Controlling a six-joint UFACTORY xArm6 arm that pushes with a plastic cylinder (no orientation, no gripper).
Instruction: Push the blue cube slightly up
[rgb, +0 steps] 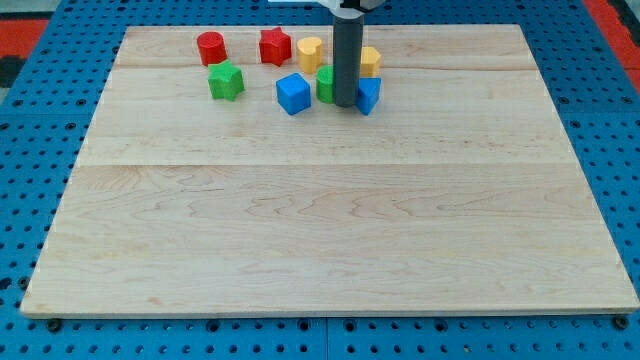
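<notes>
Wooden desk (330, 230), pale planks, set on a blue perforated base (30, 150); all blocks are grouped near the view's top edge.

Listed from the view's left to right:
- Red cylinder (211, 47), furthest left, upper row.
- Green block (226, 80), just below and right of the red cylinder; its shape is not clearly made out.
- Red star (275, 45), upper row, apart from the cylinder.
- Blue cube (293, 93), lower row, below the red star and the yellow heart, standing free, just left of the second green block.
- Yellow heart (310, 50), upper row; shape is possibly a heart.
- Second green block (325, 83), partly hidden behind the rod.
- Dark rod (346, 60), upright, descending from the view's top; my tip (346, 104) is seen between the second green block and the second blue block, seemingly touching both.
- Second blue block (369, 95), right of the tip.
- Second yellow block (370, 60), upper row, partly hidden by the rod.

No fingers are fitted, so no open or closed state can be told
</notes>
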